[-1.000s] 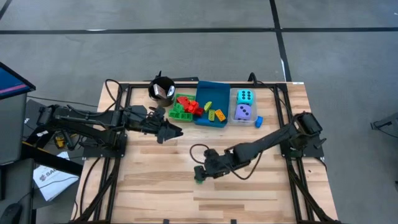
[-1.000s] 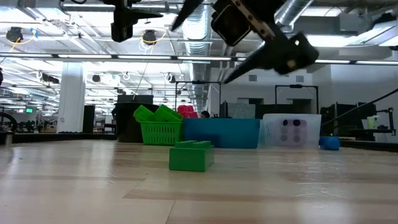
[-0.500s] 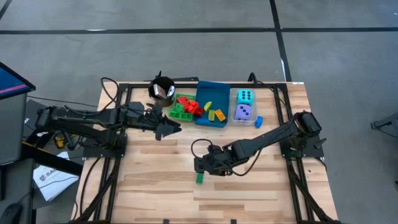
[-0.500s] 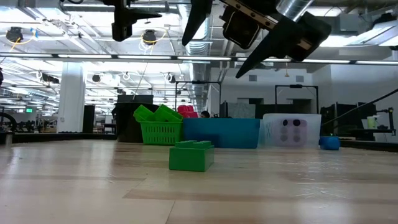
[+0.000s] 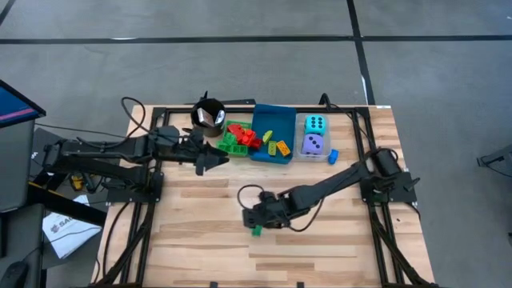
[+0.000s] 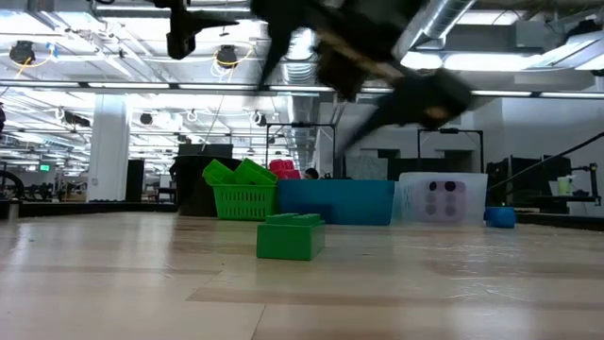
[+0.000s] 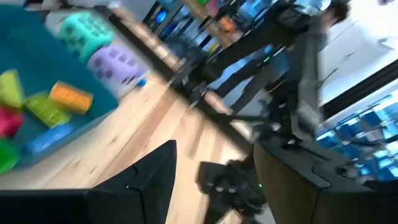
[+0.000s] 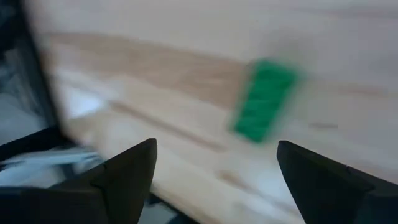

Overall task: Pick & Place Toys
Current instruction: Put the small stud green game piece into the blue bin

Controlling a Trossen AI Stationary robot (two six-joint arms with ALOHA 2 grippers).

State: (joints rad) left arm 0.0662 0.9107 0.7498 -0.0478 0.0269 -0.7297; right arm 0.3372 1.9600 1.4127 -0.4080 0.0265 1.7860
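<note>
Table [image 5: 320, 240]: pale wood planks, black frame.
Blue tray [image 5: 268, 118]: smooth plastic, holds yellow, orange, green bricks.
Clear tray [image 5: 298, 136]: cyan die [image 5: 315, 123] and purple die [image 5: 313, 144], black pips.
Green tray [image 6: 241, 200]: slatted basket, red and green bricks.
Right gripper [image 5: 250, 218]: fingers apart, empty, above green brick [image 5: 257, 231].
Left gripper [image 5: 218, 159]: fingers apart, empty, beside green tray.
Green brick: studded rectangle, flat on bare wood mid-table.
No readable writing.

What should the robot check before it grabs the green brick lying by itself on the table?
1. Right hand open: ok.
2. Green brick lying flat on the table, nothing touching it: ok.
3. Right hand above the brick, not yet around it: ok.
4. Brick centred between the fingers: not ok, it sits off to one side.
5. Left hand well away, near the green tray: ok.
</note>
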